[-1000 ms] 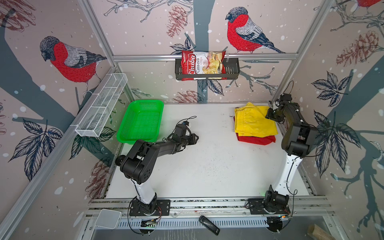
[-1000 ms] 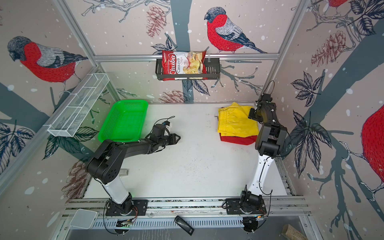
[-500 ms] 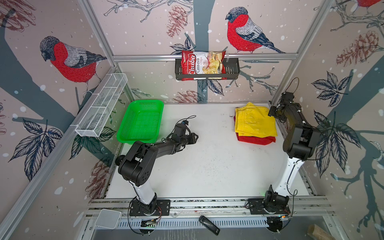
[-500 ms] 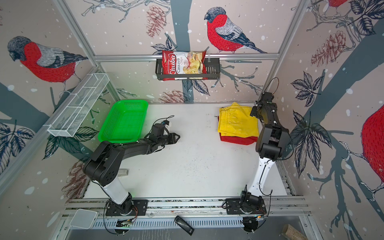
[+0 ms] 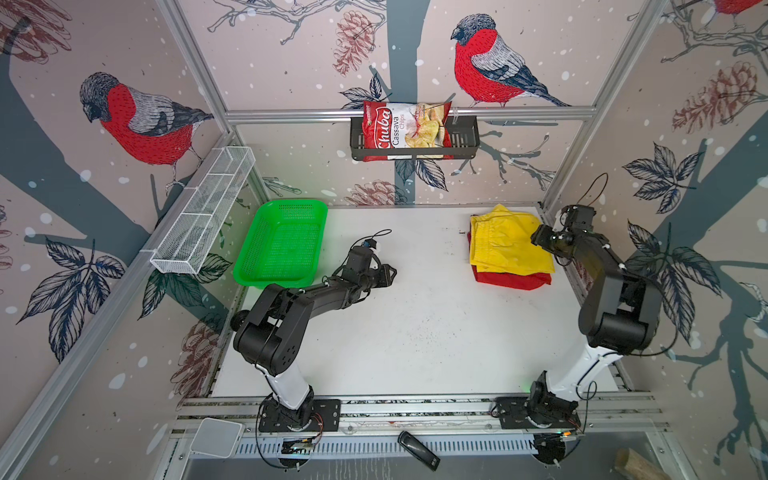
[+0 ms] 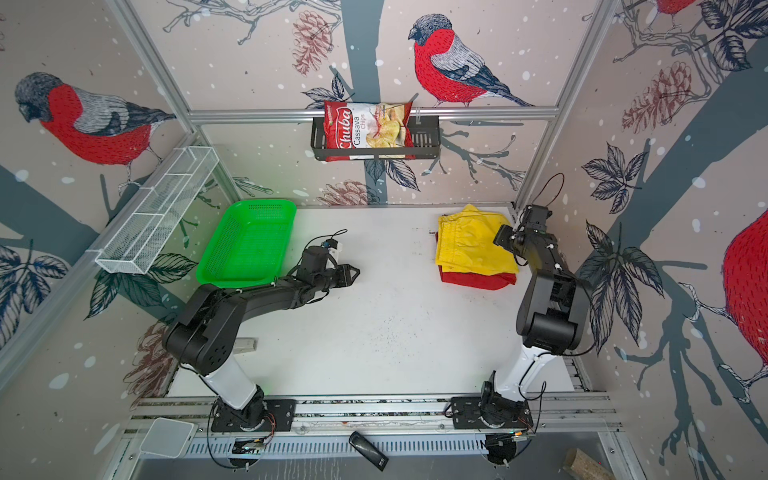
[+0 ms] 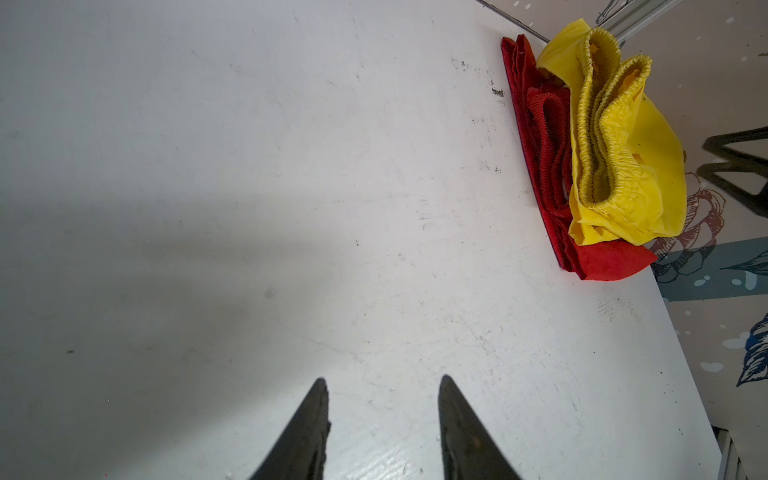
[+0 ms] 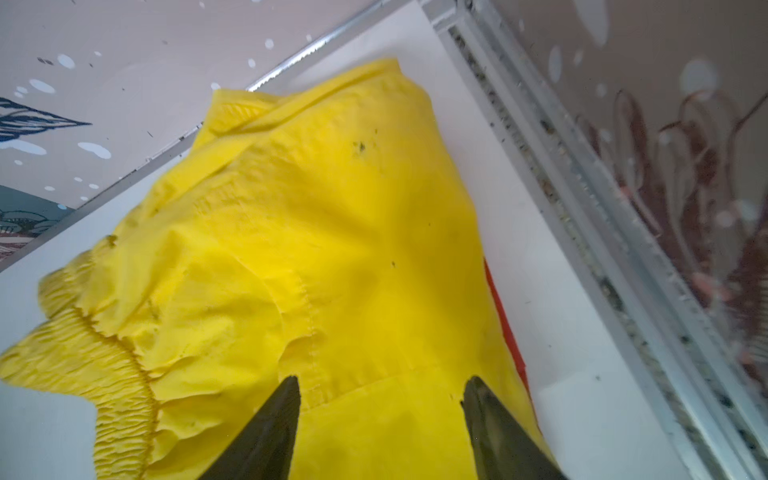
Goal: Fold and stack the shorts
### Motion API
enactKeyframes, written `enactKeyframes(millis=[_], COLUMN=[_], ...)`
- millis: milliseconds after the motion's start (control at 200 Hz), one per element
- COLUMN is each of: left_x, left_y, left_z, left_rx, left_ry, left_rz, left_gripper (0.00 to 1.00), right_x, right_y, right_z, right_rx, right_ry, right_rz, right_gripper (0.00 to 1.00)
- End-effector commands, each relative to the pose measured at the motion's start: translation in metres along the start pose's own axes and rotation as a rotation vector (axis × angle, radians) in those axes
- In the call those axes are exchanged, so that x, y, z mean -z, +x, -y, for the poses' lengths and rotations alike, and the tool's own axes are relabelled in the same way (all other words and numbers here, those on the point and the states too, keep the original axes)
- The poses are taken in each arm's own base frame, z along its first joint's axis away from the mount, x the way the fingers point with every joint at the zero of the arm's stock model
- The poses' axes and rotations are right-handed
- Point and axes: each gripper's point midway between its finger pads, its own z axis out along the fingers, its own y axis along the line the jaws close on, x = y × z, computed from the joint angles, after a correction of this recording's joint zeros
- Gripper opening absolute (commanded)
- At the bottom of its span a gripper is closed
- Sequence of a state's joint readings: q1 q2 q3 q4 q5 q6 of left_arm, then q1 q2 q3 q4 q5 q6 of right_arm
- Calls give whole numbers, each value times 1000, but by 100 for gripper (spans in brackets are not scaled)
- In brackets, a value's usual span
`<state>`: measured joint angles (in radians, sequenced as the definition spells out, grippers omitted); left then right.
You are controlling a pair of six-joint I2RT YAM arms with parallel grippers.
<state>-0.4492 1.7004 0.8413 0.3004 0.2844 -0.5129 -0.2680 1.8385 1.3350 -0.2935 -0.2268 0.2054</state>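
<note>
The yellow shorts point(image 5: 503, 245) point(image 6: 469, 245) lie folded on top of the folded red shorts point(image 5: 507, 280) point(image 6: 473, 280) at the back right of the white table point(image 5: 415, 324). My right gripper point(image 5: 536, 239) point(image 6: 498, 237) hovers open over the stack's wall-side edge. In the right wrist view its jaws point(image 8: 380, 380) stand apart above yellow cloth point(image 8: 311, 249), with a red strip point(image 8: 503, 328) beside it. My left gripper point(image 5: 392, 274) point(image 6: 355, 274) is open over bare table left of centre. In the left wrist view the left gripper point(image 7: 382, 378) is empty, facing the yellow shorts point(image 7: 615, 166) and red shorts point(image 7: 544, 145).
A green plastic basket point(image 5: 282, 249) sits at the back left, close behind my left arm. A white wire shelf point(image 5: 203, 216) hangs on the left wall. A black rack with a chips bag point(image 5: 405, 131) hangs on the back wall. The right wall rail point(image 8: 582, 232) runs close by the stack.
My right arm has shifted slightly by the stack's right edge, its elbow coming forward, and its jaws stand a little wider. The left arm's elbow has shifted slightly forward and left; both shorts have not moved.
</note>
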Motion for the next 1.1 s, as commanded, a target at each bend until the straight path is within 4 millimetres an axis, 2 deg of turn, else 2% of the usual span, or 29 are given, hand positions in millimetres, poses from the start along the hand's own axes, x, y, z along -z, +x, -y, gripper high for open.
enactKeyframes(millis=[0, 85, 150, 240, 320, 380, 455, 600, 680, 715, 725, 735, 740, 750, 805, 855, 891, 961, 976, 1096], left_x=[4, 6, 8, 11, 14, 19, 32, 82, 114, 129, 133, 136, 137, 141, 162, 176, 186, 199, 202, 215], left_y=[-4, -4, -6, -9, -14, -21, -36, -75, -93, -101, -102, -103, -104, -105, -110, -110, -108, -98, -96, -74], left_z=[-4, -7, -9, -12, -13, -15, -21, -26, -34, -38, -39, -39, -40, -42, -47, -53, -59, -71, -73, -93], left_rx=[-17, -6, -5, -5, -13, -20, -31, -97, -139, -158, -164, -173, -178, -184, -223, -256, -267, -290, -293, -315], left_ry=[-12, -15, -21, -33, -36, -49, -105, -245, -359, -412, -426, -435, -440, -458, -524, -579, -620, -686, -696, -773], left_rz=[23, 33, 42, 53, 65, 87, 141, 334, 442, 496, 510, 523, 528, 542, 620, 672, 710, 774, 787, 860], left_gripper=[44, 44, 45, 45, 46, 46, 48, 53, 56, 59, 60, 60, 61, 62, 66, 71, 74, 79, 80, 84], right_x=[-24, -43, -48, -45, -30, -11, 24, 110, 159, 179, 184, 189, 191, 196, 222, 235, 238, 230, 234, 199], right_y=[2, 14, 19, 14, -2, -19, -42, -77, -84, -82, -81, -80, -80, -78, -70, -56, -47, -23, -23, 17], right_z=[10, 25, 26, 22, 13, 4, -10, -46, -73, -84, -86, -89, -90, -92, -100, -100, -96, -84, -84, -66], right_rx=[-80, -118, -122, -119, -98, -71, -34, 61, 104, 118, 120, 123, 123, 126, 125, 116, 101, 82, 81, 89], right_ry=[-59, -42, -36, -37, -32, -25, -5, 76, 58, 39, 36, 30, 29, 24, 3, -17, -23, -34, -40, -31], right_rz=[14, -22, -30, -14, 16, 63, 137, 339, 471, 530, 547, 563, 573, 587, 687, 750, 780, 809, 832, 805], right_gripper=[65, 65, 66, 67, 67, 67, 68, 68, 68, 70, 75, 91, 96, 99, 100, 100, 100, 100, 100, 100])
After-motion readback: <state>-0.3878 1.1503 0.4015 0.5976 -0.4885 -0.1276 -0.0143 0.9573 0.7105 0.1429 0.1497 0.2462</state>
